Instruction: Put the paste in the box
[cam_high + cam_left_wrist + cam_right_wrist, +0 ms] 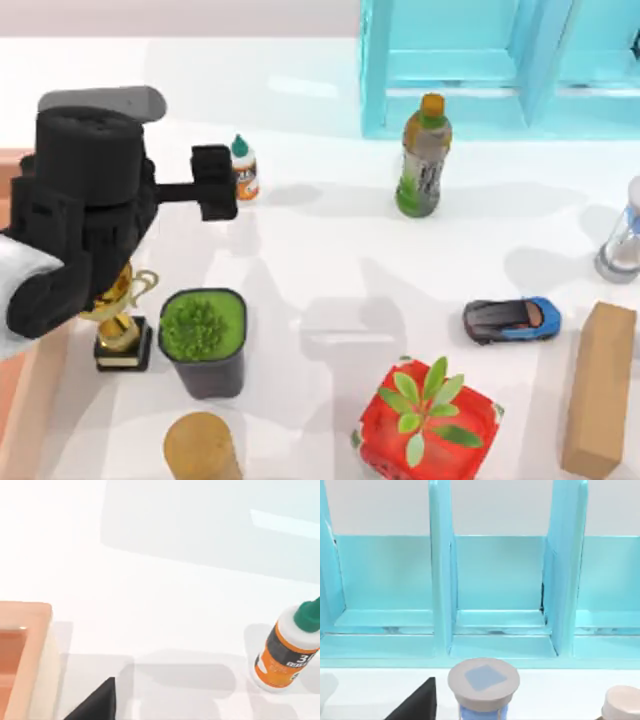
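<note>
One left gripper [214,183] hovers just beside the paste [243,168]; how far its fingers are spread I cannot tell. Paste stands upright on open white table, well apart from the box [30,650], whose salmon wall lies by the table's left edge.

Left arm extended over table's left side, left gripper [222,183] level

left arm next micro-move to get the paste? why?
Probably ease the left gripper a little further toward the top view's right, until the paste sits between its fingers. The bottle stands upright on the table just beside the gripper, not yet gripped; the box waits at the table's left edge.
</note>
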### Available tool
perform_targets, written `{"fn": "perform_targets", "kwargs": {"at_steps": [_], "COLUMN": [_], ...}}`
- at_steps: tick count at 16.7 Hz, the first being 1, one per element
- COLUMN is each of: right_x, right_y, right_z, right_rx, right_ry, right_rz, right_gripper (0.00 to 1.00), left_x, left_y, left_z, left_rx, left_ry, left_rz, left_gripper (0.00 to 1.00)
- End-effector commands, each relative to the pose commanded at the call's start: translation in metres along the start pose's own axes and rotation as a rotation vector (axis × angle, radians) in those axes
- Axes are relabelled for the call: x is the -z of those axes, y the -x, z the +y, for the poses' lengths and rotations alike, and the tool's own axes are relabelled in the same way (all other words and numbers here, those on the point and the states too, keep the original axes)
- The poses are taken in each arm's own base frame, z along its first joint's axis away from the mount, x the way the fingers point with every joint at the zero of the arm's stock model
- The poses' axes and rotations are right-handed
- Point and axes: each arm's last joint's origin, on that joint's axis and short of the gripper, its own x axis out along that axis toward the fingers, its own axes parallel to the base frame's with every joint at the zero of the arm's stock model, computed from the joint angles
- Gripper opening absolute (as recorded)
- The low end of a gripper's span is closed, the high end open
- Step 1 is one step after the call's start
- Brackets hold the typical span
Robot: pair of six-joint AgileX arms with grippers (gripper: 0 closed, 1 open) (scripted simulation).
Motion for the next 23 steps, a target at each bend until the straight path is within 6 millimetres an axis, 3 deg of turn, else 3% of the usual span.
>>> {"fn": "perform_targets", "kwargs": {"at_steps": [4,8,16,19,23], "right_x": [0.0,0.0,0.0,0.0,0.0], "right_y": [0.0,0.0,0.0,0.0,0.0], "right_z": [0.0,0.0,0.0,0.0,0.0], "right_rx": [0.0,0.0,0.0,0.0,0.0], "right_ry": [0.0,0.0,0.0,0.0,0.0], "right_rz": [0.0,0.0,0.0,0.0,0.0], "right_gripper": [1.0,1.0,1.0,1.0,1.0], "left_x": [0.02,0.04,0.043,0.043,0.044], "left_y": [-0.04,-0.062,-0.068,-0.087,-0.128], "left_z": [-0.036,-0.056,-0.057,-0.057,-0.057], "left_rx": [-0.016,-0.028,-0.031,-0.026,-0.027], "left_ry": [-0.026,-0.046,-0.047,-0.045,-0.045], "left_rz": [0.066,0.104,0.107,0.099,0.098], "left_gripper": [1.0,1.0,1.0,1.0,1.0]}}
